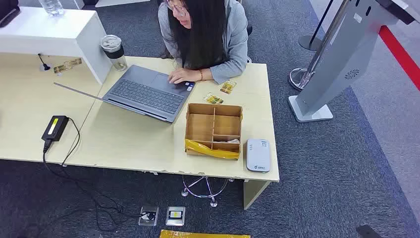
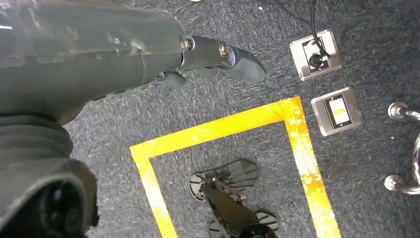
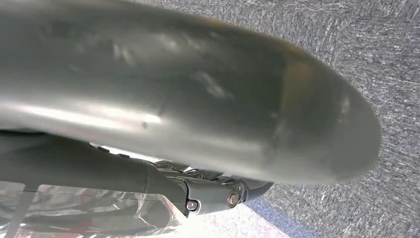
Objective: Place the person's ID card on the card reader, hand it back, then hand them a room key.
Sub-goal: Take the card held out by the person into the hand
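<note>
ID card: can't pick it out for sure; two small yellowish cards (image 1: 228,87) and (image 1: 213,98) lie on the desk between the person's forearm and the wooden box, which is which can't tell
Desk (image 1: 129,141): light wood, L-shaped, white raised shelf (image 1: 44,29) at the far left corner
Person (image 1: 205,34): seated on the far side of the desk, grey top, long dark hair, one hand on the laptop's palm rest
Kiosk stand (image 1: 341,59): grey, tilted, on the carpet well right of the desk
Laptop (image 1: 146,92): grey, open with its lid up, near the desk's middle
Wooden box (image 1: 214,130): open-top, divided into compartments, yellow tape across its near edge, just right of the laptop (something pale lies in the near right compartment, too small to tell)
Card reader (image 1: 258,154): white, flat on the desk's near right corner, just beside the wooden box, nothing on it
Power brick (image 1: 55,127): black, on the desk's left part, cable running off the near edge to the floor
Cup (image 1: 114,51): clear lid, dark band, beside the white shelf
Left hand (image 2: 218,57): hangs over grey carpet with yellow floor tape (image 2: 223,124) and two floor sockets (image 2: 315,53), holds nothing; dark fingertip sticks out straight, rest of the fingers hidden by the cover so spread can't tell
Right hand (image 3: 218,196): mostly hidden behind its thick grey thumb, over carpet; finger state can't tell
</note>
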Tool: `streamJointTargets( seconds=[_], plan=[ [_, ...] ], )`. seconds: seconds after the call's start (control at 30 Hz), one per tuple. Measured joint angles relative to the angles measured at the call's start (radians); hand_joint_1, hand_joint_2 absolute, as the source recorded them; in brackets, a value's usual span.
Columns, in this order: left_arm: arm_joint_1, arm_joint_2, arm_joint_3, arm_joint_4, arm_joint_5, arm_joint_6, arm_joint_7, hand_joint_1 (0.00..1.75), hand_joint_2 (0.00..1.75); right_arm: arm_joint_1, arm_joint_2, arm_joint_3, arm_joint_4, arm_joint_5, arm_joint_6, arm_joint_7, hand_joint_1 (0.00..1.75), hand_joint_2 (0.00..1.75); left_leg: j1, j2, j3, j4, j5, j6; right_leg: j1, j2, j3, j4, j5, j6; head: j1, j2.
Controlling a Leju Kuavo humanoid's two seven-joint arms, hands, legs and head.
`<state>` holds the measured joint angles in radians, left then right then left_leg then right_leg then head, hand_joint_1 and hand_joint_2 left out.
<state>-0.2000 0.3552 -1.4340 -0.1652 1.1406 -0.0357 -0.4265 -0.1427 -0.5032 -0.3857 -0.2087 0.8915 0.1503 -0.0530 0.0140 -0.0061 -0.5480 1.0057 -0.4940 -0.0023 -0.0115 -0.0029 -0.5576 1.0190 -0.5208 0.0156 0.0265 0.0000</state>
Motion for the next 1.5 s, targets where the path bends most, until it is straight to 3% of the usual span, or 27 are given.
streamJointTargets(
  seconds=[0.5,0.63,0.8,1.03,1.23,1.37,1.5],
  plan=[
    [0.0,0.0,0.0,0.0,0.003,-0.002,0.022,0.0,0.0,-0.017,0.0,0.005,0.0,0.01,0.006,0.009,0.0,0.0,0.0,0.0,0.0,0.0,0.0,0.0,0.0,0.0,0.0,0.0,0.0,0.0,0.0,0.0],
    [0.0,0.0,0.0,0.0,0.004,0.002,0.023,0.0,0.0,-0.019,0.0,0.005,0.0,-0.006,-0.011,0.02,0.0,1.75,0.0,0.0,0.0,0.0,0.0,0.0,0.0,0.0,0.0,0.0,0.0,0.0,0.0,0.0],
    [0.0,0.002,0.0,0.0,0.001,0.009,0.023,0.0,0.0,-0.033,-0.007,-0.004,0.0,-0.047,-0.061,0.006,0.0,1.75,0.0,0.0,0.0,0.0,0.0,0.0,0.0,0.0,0.0,0.0,0.0,0.0,0.0,0.0],
    [-0.003,0.003,0.0,0.0,-0.003,0.018,0.023,0.0,0.0,-0.128,-0.039,-0.033,-0.002,-0.082,-0.13,-0.054,0.0,1.75,-0.001,0.003,0.001,0.0,0.0,0.0,-0.001,0.003,0.0,0.0,0.002,0.0,0.0,0.0],
    [-0.006,0.006,0.0,0.0,-0.012,0.016,0.011,0.0,0.0,-0.308,-0.084,-0.026,-0.032,-0.018,-0.222,-0.149,0.0,1.75,-0.003,0.005,0.001,0.0,0.001,0.0,-0.003,0.005,-0.001,0.003,0.004,0.0,0.0,0.0],
    [-0.01,0.007,0.0,0.0,-0.023,0.015,0.001,0.0,0.0,-0.441,-0.093,0.027,-0.092,-0.017,-0.284,-0.184,0.0,1.75,-0.002,0.004,0.001,0.0,0.003,0.002,-0.002,0.003,0.0,0.003,0.004,0.0,0.0,0.0],
    [-0.01,0.008,-0.002,0.0,-0.032,0.04,-0.011,0.0,0.0,-0.463,-0.086,0.168,-0.25,-0.036,-0.359,-0.12,0.0,1.75,-0.002,-0.002,-0.001,0.0,0.005,0.002,-0.002,-0.002,0.0,0.003,0.004,0.0,0.0,0.0]
  ],
)
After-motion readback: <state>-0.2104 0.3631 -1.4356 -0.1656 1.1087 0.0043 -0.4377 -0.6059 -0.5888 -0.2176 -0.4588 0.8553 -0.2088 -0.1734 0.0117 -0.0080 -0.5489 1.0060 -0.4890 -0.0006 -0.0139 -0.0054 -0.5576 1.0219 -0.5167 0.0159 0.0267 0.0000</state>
